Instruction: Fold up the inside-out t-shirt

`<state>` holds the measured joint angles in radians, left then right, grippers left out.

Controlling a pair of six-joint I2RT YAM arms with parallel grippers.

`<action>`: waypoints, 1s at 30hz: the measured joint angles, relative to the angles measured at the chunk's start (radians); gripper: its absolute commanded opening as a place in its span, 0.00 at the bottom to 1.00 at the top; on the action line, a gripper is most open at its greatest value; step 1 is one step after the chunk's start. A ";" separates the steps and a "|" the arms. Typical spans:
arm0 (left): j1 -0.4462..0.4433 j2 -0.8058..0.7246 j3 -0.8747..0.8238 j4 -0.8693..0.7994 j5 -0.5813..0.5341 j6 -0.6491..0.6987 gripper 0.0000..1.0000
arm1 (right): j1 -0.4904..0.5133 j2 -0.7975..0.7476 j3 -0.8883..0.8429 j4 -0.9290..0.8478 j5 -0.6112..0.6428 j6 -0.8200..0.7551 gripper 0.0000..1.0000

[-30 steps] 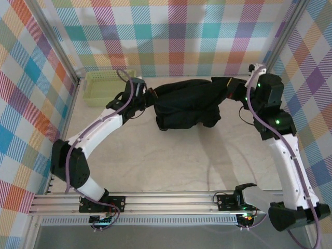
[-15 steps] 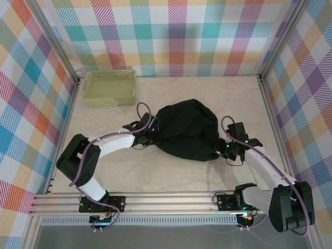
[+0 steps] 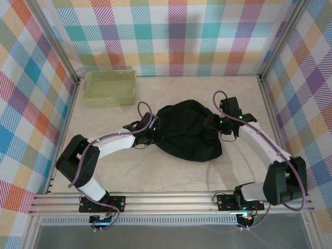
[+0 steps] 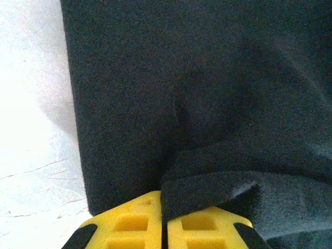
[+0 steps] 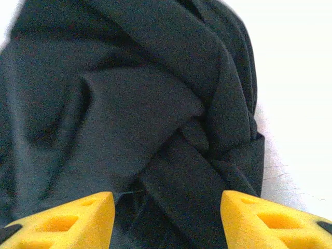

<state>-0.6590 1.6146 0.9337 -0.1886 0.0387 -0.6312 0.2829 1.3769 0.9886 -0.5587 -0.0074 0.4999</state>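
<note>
The black t-shirt [image 3: 188, 129] lies bunched in a rounded heap at the middle of the table. My left gripper [image 3: 151, 134] sits at the heap's left edge; its yellow pads [image 4: 136, 223] are pressed together on a fold of the black cloth [image 4: 207, 189]. My right gripper [image 3: 213, 122] is at the heap's upper right edge, with its yellow pads [image 5: 72, 220] wide apart over a twisted band of the shirt [image 5: 187, 181]. No white tag shows.
A pale yellow-green lattice basket [image 3: 110, 87] stands at the back left corner. Bare pale tabletop [image 3: 171, 176] lies in front of the shirt. Metal frame posts and checkered walls close in the sides.
A second ago both arms held the shirt stretched high at the back; it now lies heaped on the table. The right gripper moved from the heap's lower right to its upper right and is open.
</note>
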 measured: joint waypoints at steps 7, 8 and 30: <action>0.000 -0.011 0.000 -0.003 -0.006 0.000 0.10 | 0.087 0.103 0.001 -0.011 0.005 -0.023 0.31; 0.000 -0.011 0.000 -0.004 -0.006 0.000 0.11 | 0.090 0.110 0.002 -0.013 0.008 -0.025 0.24; 0.030 -0.221 0.074 -0.076 -0.105 -0.004 0.27 | 0.090 -0.508 0.220 -0.085 0.096 -0.108 0.00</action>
<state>-0.6292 1.3937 1.0077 -0.2642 -0.0662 -0.6353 0.3725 0.8692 1.2091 -0.6434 0.0883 0.3923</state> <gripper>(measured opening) 0.248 0.064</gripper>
